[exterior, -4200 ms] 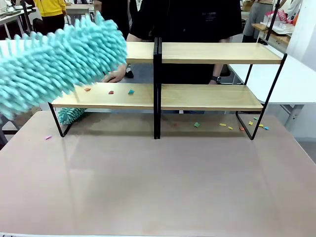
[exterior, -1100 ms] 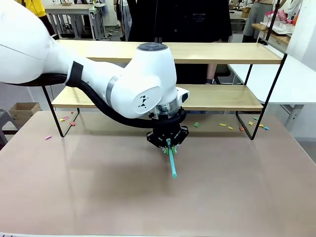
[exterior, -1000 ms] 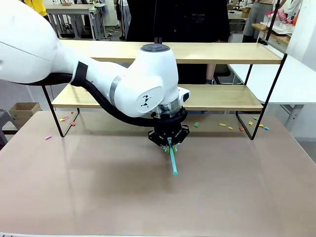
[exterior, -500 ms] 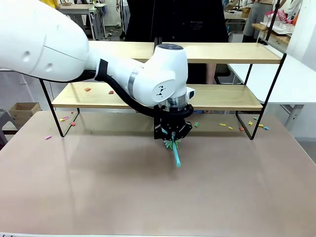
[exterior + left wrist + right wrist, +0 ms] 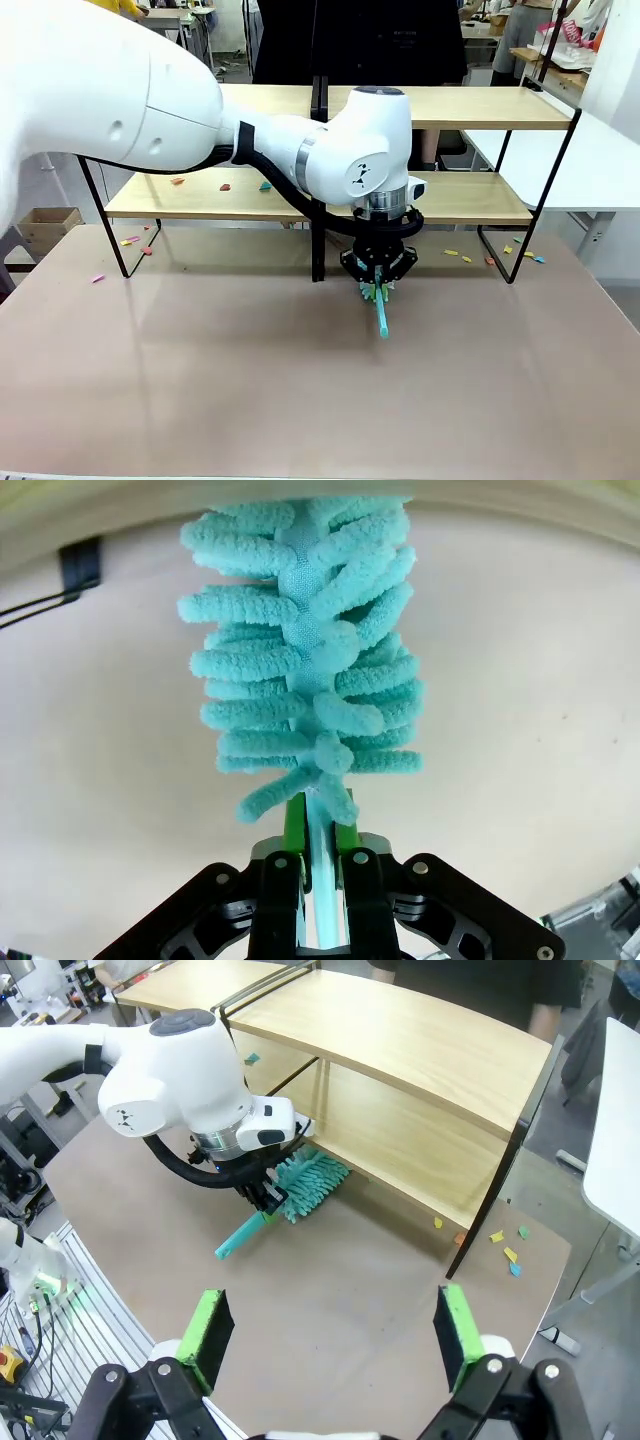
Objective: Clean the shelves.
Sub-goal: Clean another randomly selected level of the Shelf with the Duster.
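Shelves (image 5: 430, 198): rigid wood boards on a thin frame, just ahead of the left gripper (image 5: 318, 875). Its jaws clamp the handle of the duster (image 5: 305, 680). Head looks soft and light, so the handle seems the right hold. Right gripper (image 5: 332, 1332): jaws wide, empty, shelves well ahead.

bulky white left arm (image 5: 120, 100), black cable (image 5: 262, 180), black left claw (image 5: 318, 830), green pads (image 5: 294, 822)

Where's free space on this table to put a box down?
The tabletop in front of the shelves is mostly bare; the top boards look free too. Crowded: the middle under the lower board, where the left gripper holds the duster, and paper scraps by the right legs.
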You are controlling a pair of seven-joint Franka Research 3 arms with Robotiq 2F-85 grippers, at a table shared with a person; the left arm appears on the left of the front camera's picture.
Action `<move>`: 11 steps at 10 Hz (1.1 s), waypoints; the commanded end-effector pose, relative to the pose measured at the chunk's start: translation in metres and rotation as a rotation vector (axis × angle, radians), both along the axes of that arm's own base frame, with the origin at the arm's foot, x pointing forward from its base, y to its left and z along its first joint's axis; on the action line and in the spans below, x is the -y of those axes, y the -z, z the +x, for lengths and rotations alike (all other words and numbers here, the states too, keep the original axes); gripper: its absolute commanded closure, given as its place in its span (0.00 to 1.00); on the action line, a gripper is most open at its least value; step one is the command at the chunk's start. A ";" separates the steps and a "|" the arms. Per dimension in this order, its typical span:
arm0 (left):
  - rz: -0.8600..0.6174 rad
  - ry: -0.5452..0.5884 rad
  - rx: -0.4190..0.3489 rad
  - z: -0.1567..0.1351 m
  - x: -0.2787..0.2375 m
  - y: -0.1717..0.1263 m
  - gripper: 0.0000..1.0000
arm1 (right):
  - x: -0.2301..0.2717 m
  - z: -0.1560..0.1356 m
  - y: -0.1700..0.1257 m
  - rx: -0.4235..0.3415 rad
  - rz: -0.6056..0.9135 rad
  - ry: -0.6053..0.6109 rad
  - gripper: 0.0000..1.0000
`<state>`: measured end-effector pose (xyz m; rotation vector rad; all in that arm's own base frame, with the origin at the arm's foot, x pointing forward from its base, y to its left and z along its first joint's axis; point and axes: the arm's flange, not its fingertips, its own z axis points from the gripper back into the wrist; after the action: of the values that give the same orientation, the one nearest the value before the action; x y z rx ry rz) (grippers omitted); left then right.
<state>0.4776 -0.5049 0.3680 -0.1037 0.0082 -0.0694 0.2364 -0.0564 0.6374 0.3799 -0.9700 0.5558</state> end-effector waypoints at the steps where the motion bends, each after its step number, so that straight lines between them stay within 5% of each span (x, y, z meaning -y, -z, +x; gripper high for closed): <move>1: -0.028 0.065 -0.041 0.008 0.011 -0.003 0.88 | 0.001 0.001 0.001 0.010 -0.003 -0.009 0.00; 11: -0.118 0.227 -0.119 -0.027 0.146 -0.018 0.88 | 0.001 0.001 0.001 0.010 -0.003 -0.009 0.00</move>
<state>0.4382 -0.6374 0.3792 -0.2330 0.1041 -0.2642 0.2364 -0.0564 0.6374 0.3800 -0.9699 0.5558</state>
